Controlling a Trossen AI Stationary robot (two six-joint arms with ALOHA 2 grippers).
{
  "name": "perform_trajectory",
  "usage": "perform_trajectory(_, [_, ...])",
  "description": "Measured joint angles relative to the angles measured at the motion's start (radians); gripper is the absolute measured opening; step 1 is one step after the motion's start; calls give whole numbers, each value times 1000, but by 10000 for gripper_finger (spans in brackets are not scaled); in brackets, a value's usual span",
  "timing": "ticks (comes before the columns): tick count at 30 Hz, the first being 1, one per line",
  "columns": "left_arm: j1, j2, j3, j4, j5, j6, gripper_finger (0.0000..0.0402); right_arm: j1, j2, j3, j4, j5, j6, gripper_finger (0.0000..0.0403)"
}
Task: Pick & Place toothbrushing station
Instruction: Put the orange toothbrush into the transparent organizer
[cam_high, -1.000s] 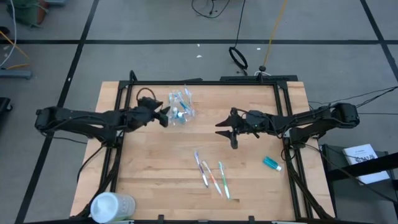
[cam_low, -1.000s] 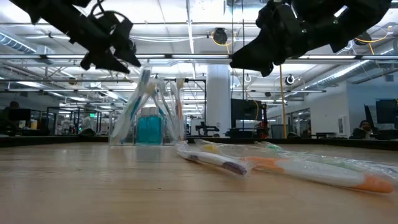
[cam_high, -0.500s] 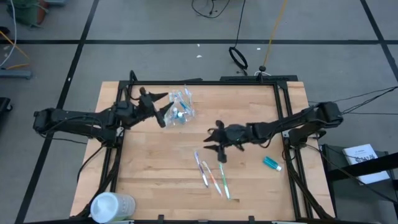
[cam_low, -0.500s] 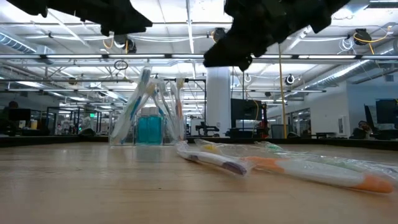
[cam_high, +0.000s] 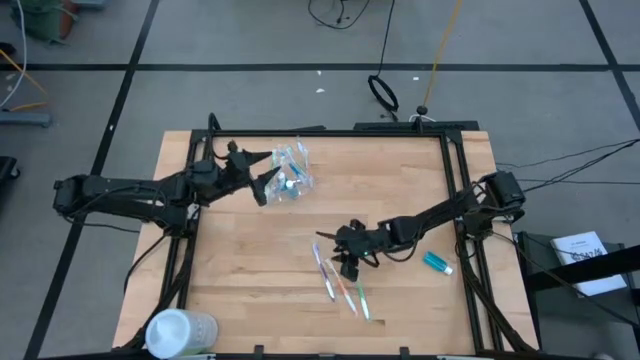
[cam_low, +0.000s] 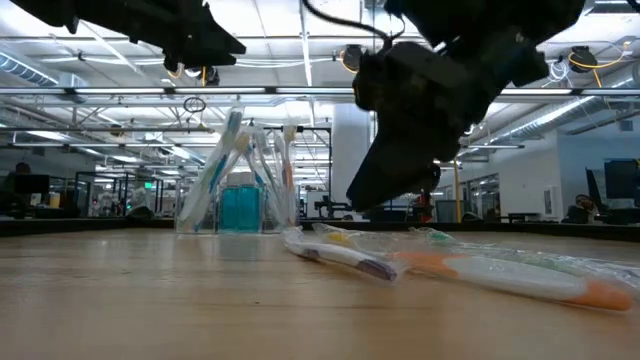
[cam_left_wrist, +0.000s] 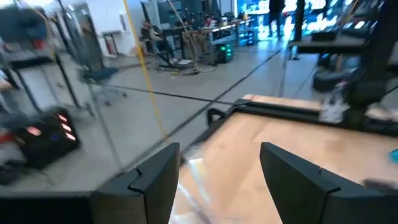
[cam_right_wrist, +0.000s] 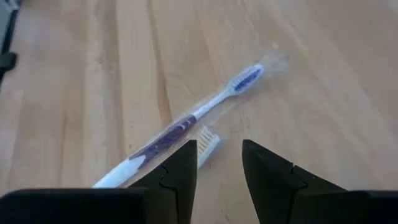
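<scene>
Hovering just above three wrapped toothbrushes (cam_high: 340, 282) lying near the table's (cam_high: 250, 290) front middle, the right gripper (cam_high: 345, 262) has its fingers parted and empty. The left gripper (cam_high: 262, 172), spread wide and empty, sits beside the clear cup (cam_high: 291, 172) of brushes. One teal tube (cam_high: 436, 262) lies apart, near the right edge.

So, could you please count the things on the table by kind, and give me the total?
Loose wrapped toothbrushes: 3
Clear cup holding toothbrushes, too packed to count: 1
Teal toothpaste tube: 1
White cylindrical container: 1
Total: 6, counting the cup with its contents as one
</scene>
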Motion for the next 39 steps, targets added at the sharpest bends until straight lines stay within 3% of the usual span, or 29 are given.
perform_trajectory(4, [-8, 0, 0, 9, 71, -109, 230, 14, 58, 0, 24, -1, 19, 118])
perform_trajectory(10, [-36, 0, 0, 29, 146, -125, 230, 43, 79, 0, 25, 0, 40, 118])
perform_trajectory(21, [-60, 0, 0, 34, 145, -134, 230, 68, 79, -1, 129, -4, 56, 118])
perform_trajectory(34, [-60, 0, 0, 34, 144, -135, 230, 69, 79, -119, 261, 2, 86, 118])
perform_trajectory(39, [-60, 0, 0, 33, 144, -135, 230, 69, 81, -134, 292, 1, 90, 97])
